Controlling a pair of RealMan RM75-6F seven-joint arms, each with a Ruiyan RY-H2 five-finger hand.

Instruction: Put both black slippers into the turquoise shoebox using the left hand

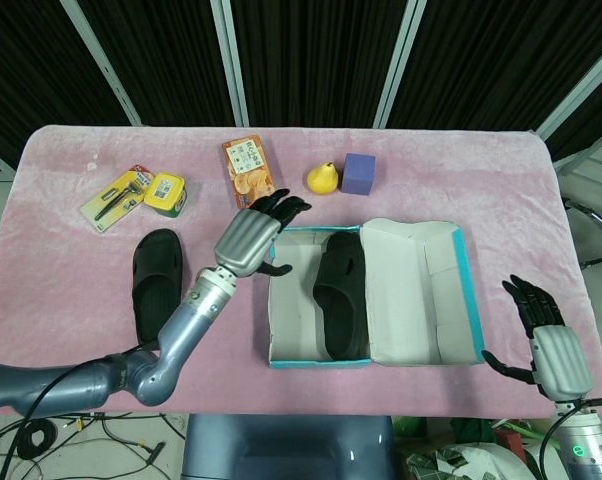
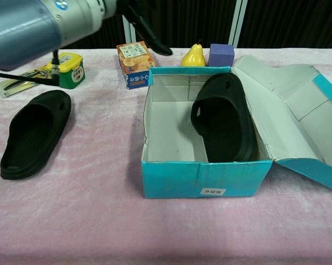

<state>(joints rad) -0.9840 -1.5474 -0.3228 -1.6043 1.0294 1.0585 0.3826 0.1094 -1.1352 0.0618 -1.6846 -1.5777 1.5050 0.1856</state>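
Left hand [image 1: 249, 237] above the tabletop [image 1: 71, 300] beside the box's [image 1: 474, 310] left wall, fingers [image 1: 284, 205] spread, released, holding nothing. One slipper [image 1: 338, 300] lies in the box's right half, leaning on the inner wall. Second slipper [image 1: 157, 283] flat on the pink tabletop, left of the box, well apart. Right hand [image 1: 549, 347] at the near right edge, fingers apart, empty. Beyond the box: snack carton [image 1: 250, 177], pear [image 1: 322, 178], purple cube [image 1: 358, 173].
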